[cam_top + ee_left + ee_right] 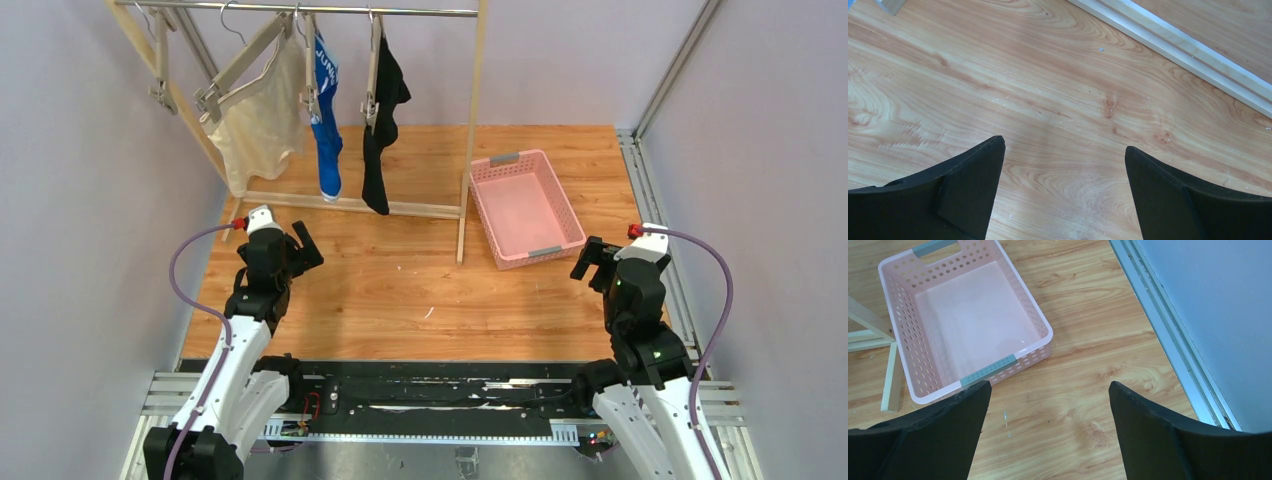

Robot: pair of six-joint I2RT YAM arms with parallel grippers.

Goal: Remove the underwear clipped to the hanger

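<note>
Nearest, the left gripper hangs over the light wooden tabletop, its black jaws spread wide with nothing between them. The right gripper is spread the same way, just short of the pink perforated plastic basket. Farther back, pale clip hangers under a metal rail carry the cream-beige cloth briefs, the bright blue lettered sock and the plain black sock. They look light, limp and stretchy. I'd pinch a free lower edge and pull downward, though how hard the clips bite is too small to judge
</note>
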